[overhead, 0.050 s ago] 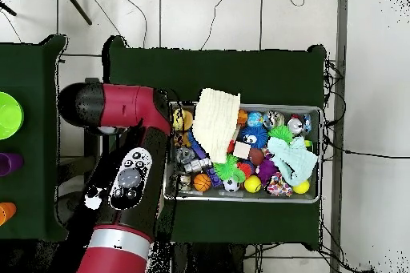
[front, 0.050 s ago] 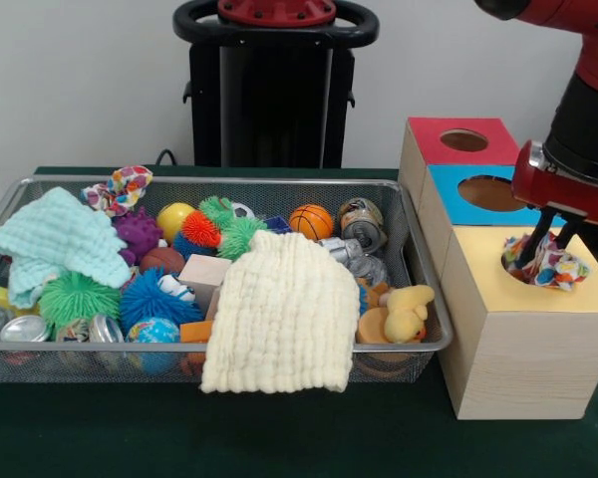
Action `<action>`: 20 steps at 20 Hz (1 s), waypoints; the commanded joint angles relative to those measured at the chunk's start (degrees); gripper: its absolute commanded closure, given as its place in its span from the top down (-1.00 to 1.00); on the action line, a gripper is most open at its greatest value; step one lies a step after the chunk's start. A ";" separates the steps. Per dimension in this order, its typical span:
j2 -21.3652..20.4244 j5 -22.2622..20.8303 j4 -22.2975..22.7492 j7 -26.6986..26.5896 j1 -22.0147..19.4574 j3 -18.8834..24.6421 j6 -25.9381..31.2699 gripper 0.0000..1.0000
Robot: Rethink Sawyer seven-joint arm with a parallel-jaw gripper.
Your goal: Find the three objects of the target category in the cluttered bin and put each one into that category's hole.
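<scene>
1. Gripper (front, 0.050 s ago: 552,237) poised over the round hole in the yellow box top (front, 0.050 s ago: 588,289), fingers closed on a patterned scrunchie (front, 0.050 s ago: 544,262).
2. Scrunchie bunched directly beneath the gripper, sitting in the mouth of the hole (front, 0.050 s ago: 523,267), part of the fabric spilling over the rim; not yet dropped through.
3. Behind the gripper, a blue box (front, 0.050 s ago: 456,184) and a red box (front, 0.050 s ago: 434,139), each with its own hole, nothing seen in either.
4. Well off to the side of the gripper, a wire bin (front, 0.050 s ago: 419,329) on the green surface (front, 0.050 s ago: 279,438), packed with clutter.
5. At the bin's far corner, well apart from the gripper, a second patterned scrunchie (front, 0.050 s ago: 121,187) lying on the rim beside a pale green cloth (front, 0.050 s ago: 55,239); likely another item of the same category.
6. Nearer the gripper, a cream cloth (front, 0.050 s ago: 284,314) draped over the bin's front edge, hiding whatever lies below; spiky balls, a small basketball (front, 0.050 s ago: 310,221), cans and a yellow duck (front, 0.050 s ago: 407,311) around it.
7. Progress, as a judgement: one scrunchie at the point of release, at least one more waiting in the bin. Impossible to tell whether any already lies inside the box, or where a third sits; possibly under a cloth.
8. Remaining: letting go over the hole, then back to the bin for the rest.
</scene>
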 commanded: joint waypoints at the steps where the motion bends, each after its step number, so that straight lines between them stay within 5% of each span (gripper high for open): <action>1: -0.56 1.21 7.13 11.32 -2.47 4.94 -5.57 -1.00; 20: -0.82 1.26 9.14 11.62 -2.03 4.81 -8.20 -1.00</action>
